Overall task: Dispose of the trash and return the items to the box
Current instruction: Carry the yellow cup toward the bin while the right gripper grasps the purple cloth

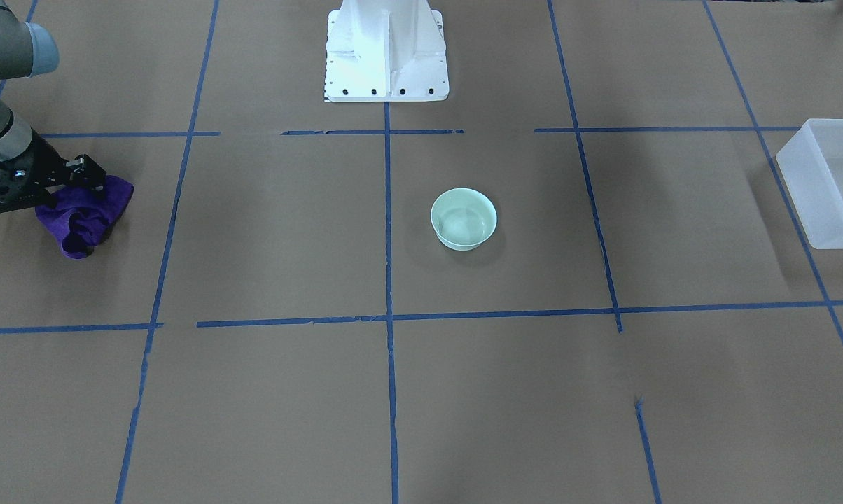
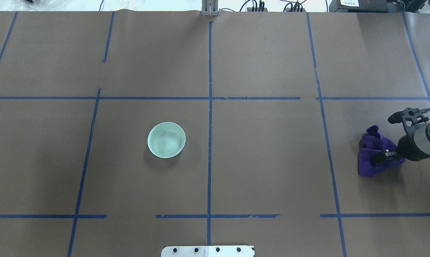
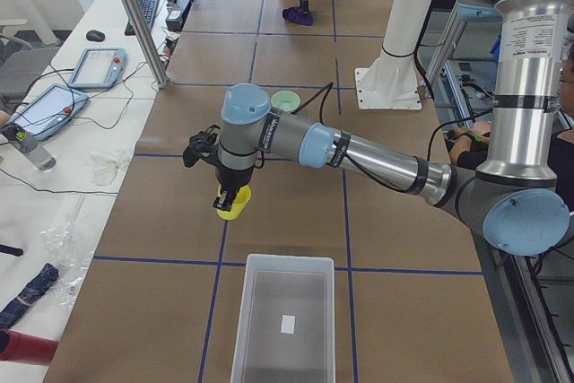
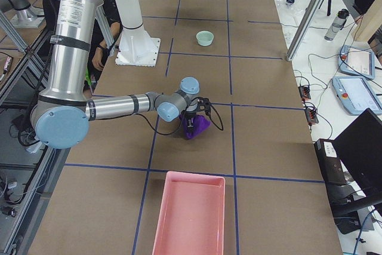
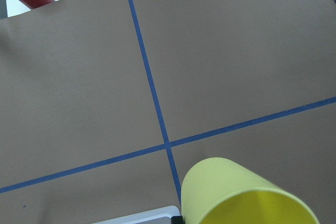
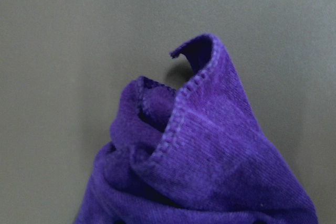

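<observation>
The yellow cup [image 3: 233,210] hangs from my left gripper [image 3: 229,196], lifted above the table just short of the frosted white box [image 3: 282,320]. In the left wrist view the cup [image 5: 247,195] fills the bottom right, open mouth toward the camera, and a corner of the box [image 5: 152,216] shows below. The box [image 1: 824,185] holds a small white slip. My right gripper [image 2: 384,139] is open, its fingers astride a crumpled purple cloth [image 2: 374,153] that rests on the table. The cloth [image 6: 199,150] stands up in a peak.
A pale green bowl [image 2: 166,140] stands near the table's middle. A pink tray [image 4: 190,213] lies at the table's end on my right, beyond the cloth. Blue tape lines cross the brown table. The white robot base [image 1: 386,49] stands at the table's edge.
</observation>
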